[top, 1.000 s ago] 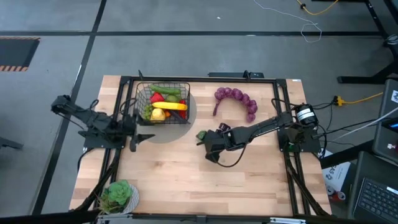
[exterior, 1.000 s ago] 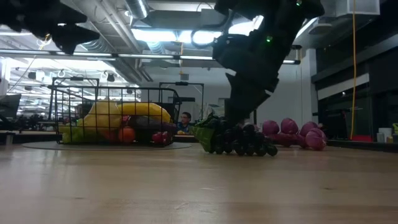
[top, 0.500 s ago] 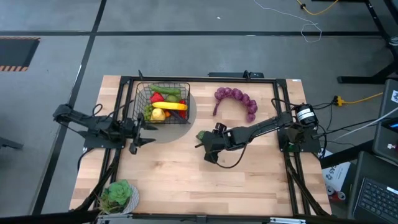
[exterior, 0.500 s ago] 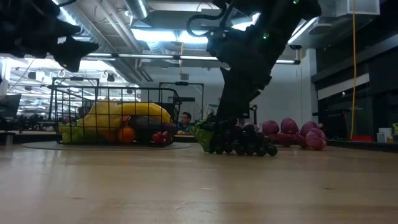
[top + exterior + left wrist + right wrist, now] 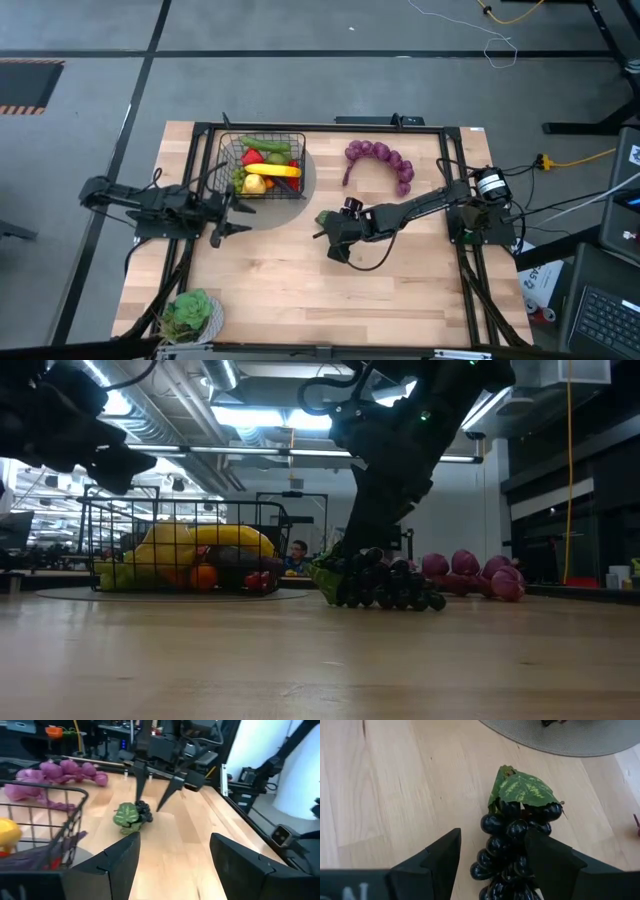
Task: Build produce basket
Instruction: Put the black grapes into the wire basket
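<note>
A bunch of dark grapes (image 5: 512, 837) with a green leaf (image 5: 324, 217) lies on the wooden table at its middle. My right gripper (image 5: 494, 835) slants down over it, open, one finger on each side of the bunch. The black wire basket (image 5: 262, 165) stands at the far left on a grey round mat (image 5: 292, 198). It holds a banana, a red pepper and green pieces. My left gripper (image 5: 232, 216) hangs open and level just near of the basket, pointing toward the grapes. A purple bunch (image 5: 380, 162) lies at the far right. My right gripper straddles the grape bunch (image 5: 141, 811) from above, slanting down from the table's right. Its fingers (image 5: 547, 862) stand close beside the grapes, and I cannot tell whether they touch. The bunch lies flat on the table.
A green leafy head in a white dish (image 5: 190, 315) sits at the near left corner. A black frame (image 5: 320, 127) runs around the table's edges. Bare wood stretches across the near half of the table (image 5: 340, 300).
My left gripper has come down beside the basket, staying open and level. My right wrist has turned a little over the grapes, and the bunch has stayed where it was.
</note>
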